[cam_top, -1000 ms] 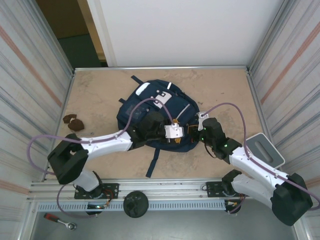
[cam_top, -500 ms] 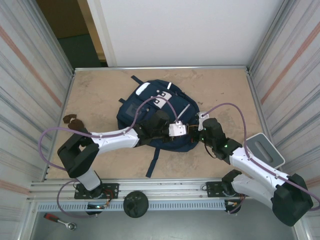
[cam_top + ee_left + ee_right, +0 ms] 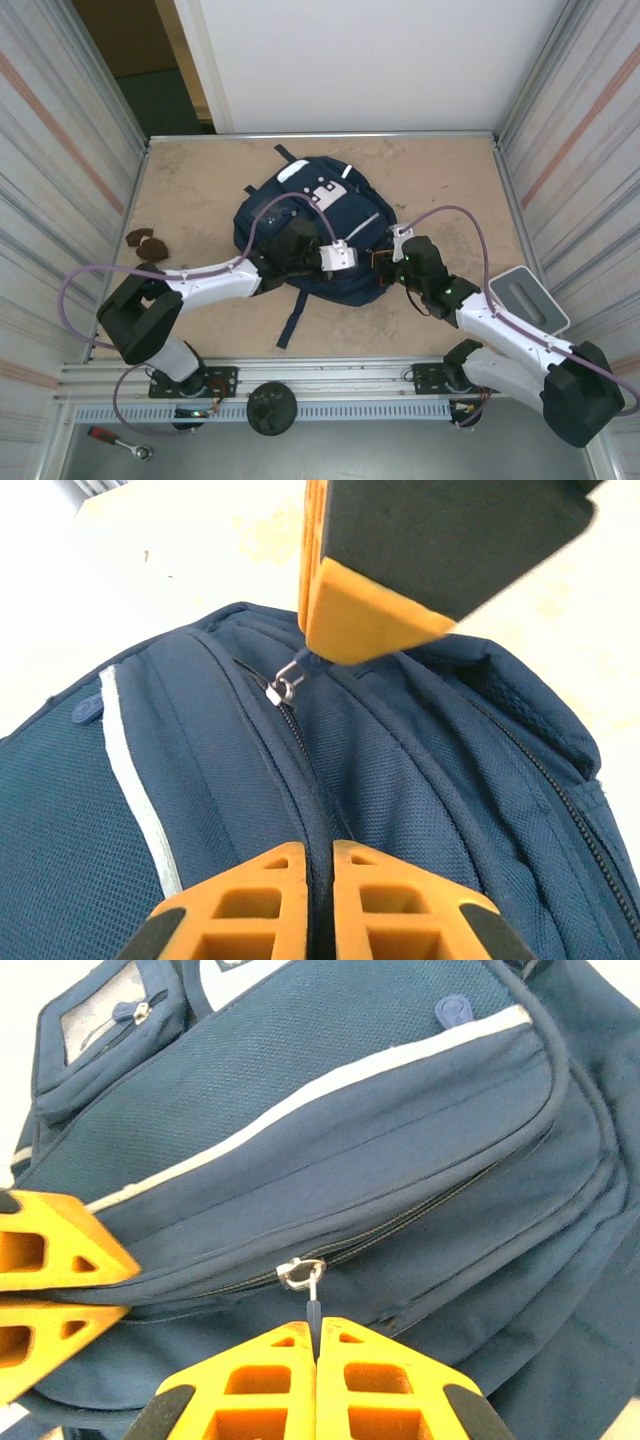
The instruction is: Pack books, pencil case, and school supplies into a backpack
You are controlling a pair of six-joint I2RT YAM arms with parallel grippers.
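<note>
The navy backpack with white stripes lies mid-table, its zip closed. My right gripper is shut on the zipper pull, which hangs from a silver ring at the bag's right side. My left gripper is shut on a fold of backpack fabric along the zip seam, a short way from the pull. From above, the left gripper and right gripper sit close together at the bag's near right edge. Books, pencil case and school supplies are out of view.
Brown lumpy pieces lie at the table's left edge. A grey-white box sits at the right edge beside the right arm. A loose backpack strap trails toward the near rail. Corrugated walls close in left and right.
The backpack has turned slightly clockwise. My left gripper drew back left with the fabric, and the loose strap swung left. My right gripper stayed nearly in place.
</note>
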